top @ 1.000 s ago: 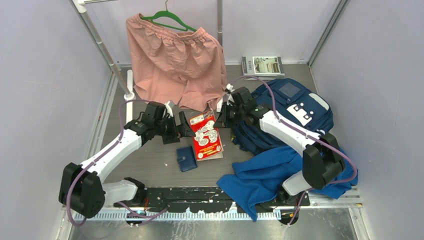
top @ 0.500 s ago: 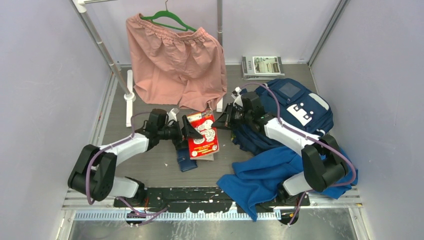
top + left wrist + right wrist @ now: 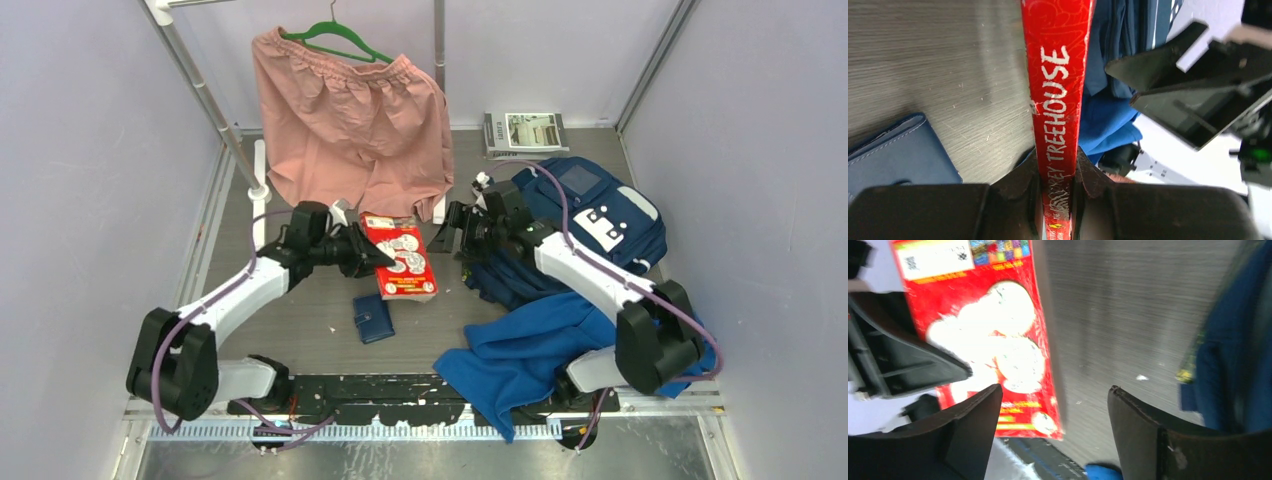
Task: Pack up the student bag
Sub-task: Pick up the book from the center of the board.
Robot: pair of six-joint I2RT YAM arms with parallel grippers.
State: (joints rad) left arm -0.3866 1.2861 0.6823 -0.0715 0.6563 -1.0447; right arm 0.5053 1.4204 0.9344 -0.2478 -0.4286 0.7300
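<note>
Since a second ago the red book point(image 3: 402, 260) has moved a little toward the back of the table point(image 3: 300, 300). The book already faced cover up half a second ago; now it no longer overlaps the small navy wallet point(image 3: 373, 321), which lies in full view just in front of the book's near left corner. Your left gripper is clamped on the book's spine from the book's left side, with both fingers pressed against the red board. Your right gripper point(image 3: 455, 238) was holding the book's right edge a second ago. It now stands just off that edge with its fingers spread wide and nothing between them. On the spine in the left wrist view you can read "TREEHOUSE" in white letters, preceded by a word ending in "REY"; the start of that word is hidden between the fingers. In the right wrist view the cover shows white cartoon shapes on red, a white label with a QR code and a strip of small coloured pictures, too blurred to read. The student bag point(image 3: 590, 210) lies to the right of the book, beyond your right gripper, and has not moved. The royal-blue cloth point(image 3: 520, 350) is heaped to the book's near right.
</note>
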